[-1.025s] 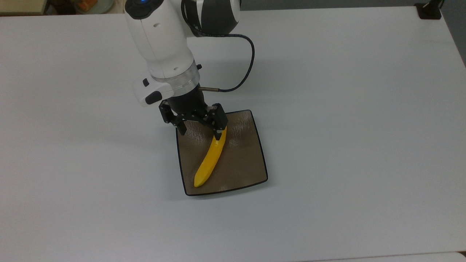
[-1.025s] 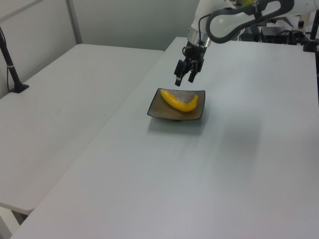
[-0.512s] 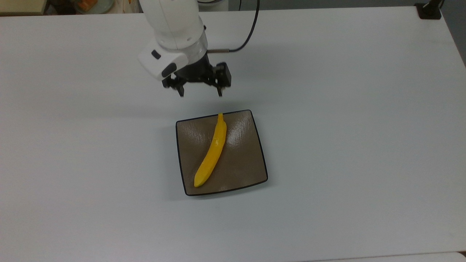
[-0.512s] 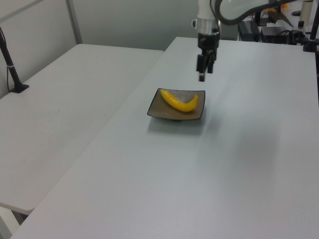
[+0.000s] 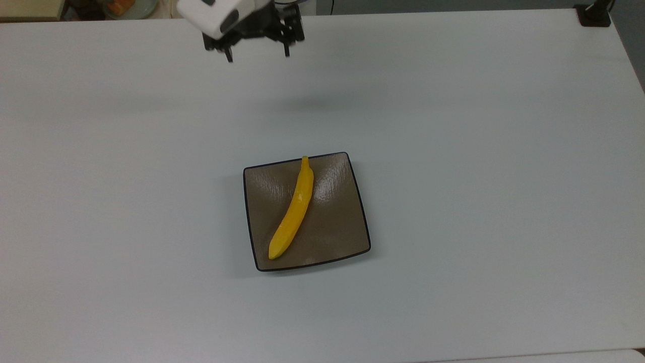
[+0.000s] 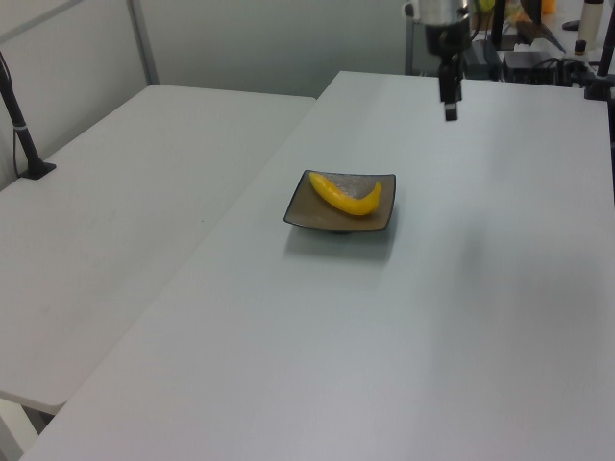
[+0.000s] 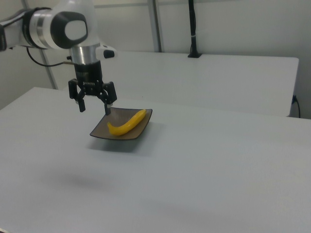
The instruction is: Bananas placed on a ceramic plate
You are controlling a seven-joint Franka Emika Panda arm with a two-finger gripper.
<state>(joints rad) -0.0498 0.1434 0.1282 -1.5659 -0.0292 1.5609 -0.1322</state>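
A bright yellow banana (image 5: 292, 212) lies diagonally on the square brown plate (image 5: 332, 227) at the middle of the white table, its stem reaching the plate's far rim. The left view shows the banana (image 6: 344, 197) curved across the plate (image 6: 306, 206). In the right view the banana (image 7: 127, 123) rests on the plate (image 7: 104, 132). My gripper (image 5: 258, 56) hangs open and empty near the top view's upper edge, well clear of the plate. It is high above the table in the left view (image 6: 450, 113) and the right view (image 7: 95, 109).
A black clamp base (image 5: 594, 15) sits at the table's corner in the top view's upper right. A second white table (image 6: 115, 192) with a black post (image 6: 24, 144) stands at the left view's left. Another black post (image 7: 192, 29) rises behind the far table in the right view.
The gripper has lifted off the banana's stem end and drawn back toward the top view's upper edge, staying open. The banana and plate have not moved.
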